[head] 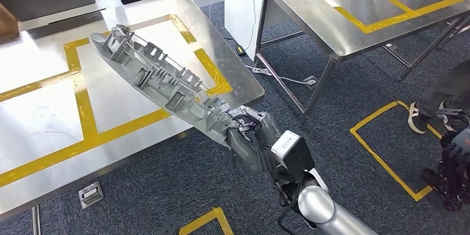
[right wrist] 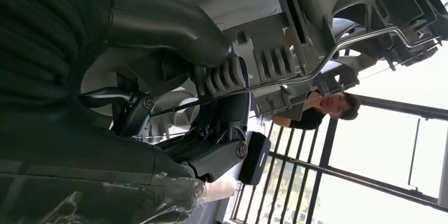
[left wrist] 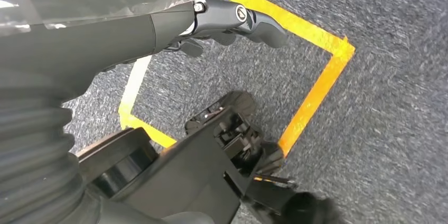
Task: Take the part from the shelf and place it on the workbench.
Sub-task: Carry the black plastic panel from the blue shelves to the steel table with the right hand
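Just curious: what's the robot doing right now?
Right hand grips the grey part over the workbench. Left hand holds nothing. Nothing in the way.

The robot's right hand (head: 252, 135) is gripping one end of a long grey ribbed part (head: 161, 80), which is reaching out at a slant over the corner of a steel workbench (head: 50, 118) marked with yellow tape (head: 86, 118); a second metal table (head: 354, 8) is standing beyond.
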Controlling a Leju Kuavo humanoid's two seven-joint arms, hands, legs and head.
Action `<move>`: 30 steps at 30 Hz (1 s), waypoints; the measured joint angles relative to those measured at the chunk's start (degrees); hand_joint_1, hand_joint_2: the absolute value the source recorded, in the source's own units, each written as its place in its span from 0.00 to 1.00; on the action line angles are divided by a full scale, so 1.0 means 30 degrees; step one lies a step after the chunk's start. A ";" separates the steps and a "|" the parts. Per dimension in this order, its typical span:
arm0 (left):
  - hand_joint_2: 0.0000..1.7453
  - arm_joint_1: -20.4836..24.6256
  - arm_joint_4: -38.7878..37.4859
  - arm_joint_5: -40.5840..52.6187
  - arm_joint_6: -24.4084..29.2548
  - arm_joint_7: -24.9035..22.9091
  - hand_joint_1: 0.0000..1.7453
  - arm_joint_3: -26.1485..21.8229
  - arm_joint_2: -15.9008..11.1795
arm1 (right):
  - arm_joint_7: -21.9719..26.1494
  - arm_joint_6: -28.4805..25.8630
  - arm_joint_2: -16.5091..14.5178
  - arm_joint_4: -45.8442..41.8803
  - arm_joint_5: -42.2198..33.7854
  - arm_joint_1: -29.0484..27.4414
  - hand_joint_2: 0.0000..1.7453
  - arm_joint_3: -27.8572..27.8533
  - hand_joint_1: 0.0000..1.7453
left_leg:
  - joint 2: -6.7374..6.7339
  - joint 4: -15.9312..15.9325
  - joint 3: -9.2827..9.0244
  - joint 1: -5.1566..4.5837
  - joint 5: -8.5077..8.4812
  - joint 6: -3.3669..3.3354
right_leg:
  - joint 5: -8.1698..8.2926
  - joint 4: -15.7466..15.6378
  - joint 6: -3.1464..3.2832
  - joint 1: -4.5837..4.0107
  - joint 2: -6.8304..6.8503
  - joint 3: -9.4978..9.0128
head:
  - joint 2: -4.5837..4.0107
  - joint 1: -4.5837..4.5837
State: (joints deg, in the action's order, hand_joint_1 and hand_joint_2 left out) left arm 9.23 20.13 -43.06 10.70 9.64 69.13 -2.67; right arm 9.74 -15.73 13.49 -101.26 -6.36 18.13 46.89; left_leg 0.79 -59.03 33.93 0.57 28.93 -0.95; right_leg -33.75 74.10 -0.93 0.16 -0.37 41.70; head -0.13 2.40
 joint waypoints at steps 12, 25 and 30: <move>1.00 0.0052 0.0000 -0.0011 -0.0018 0.0000 0.00 0.0002 0.0002 | 0.0098 -0.0015 -0.0016 0.0007 0.0000 0.0042 1.00 -0.0035 1.00 | 0.0011 -0.0371 -0.0694 -0.0020 0.1187 0.0835 | 0.2534 -0.4730 0.0867 -0.0006 -0.0046 -0.1709 | 0.0000 -0.0124; 1.00 0.0033 0.0007 -0.0006 -0.0018 -0.0003 0.00 0.0002 0.0011 | 0.0154 -0.0013 -0.0026 0.0022 0.0000 0.0105 1.00 -0.0056 1.00 | 0.0034 -0.0245 0.0628 -0.0093 -0.0468 0.0540 | 0.1444 -0.4691 0.0748 -0.0133 -0.0073 -0.2921 | 0.0000 -0.0241; 1.00 0.0009 0.0014 -0.0029 -0.0027 0.0211 0.00 0.0000 -0.0002 | 0.0169 -0.0007 -0.0020 0.0022 0.0022 0.0086 1.00 -0.0053 1.00 | 0.0060 -0.0231 0.0642 -0.0112 -0.0394 0.0440 | 0.1445 -0.4919 0.0796 -0.0136 -0.0050 -0.3040 | 0.0000 -0.0231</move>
State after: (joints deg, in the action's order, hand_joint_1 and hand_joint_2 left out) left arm 9.25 20.17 -43.15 10.62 10.27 69.13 -2.68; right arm 10.25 -15.75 13.43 -101.20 -6.30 18.38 46.74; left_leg 0.97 -59.73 35.85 0.24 27.74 0.37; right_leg -29.41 59.34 1.46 -0.25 -0.52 32.58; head -0.13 1.71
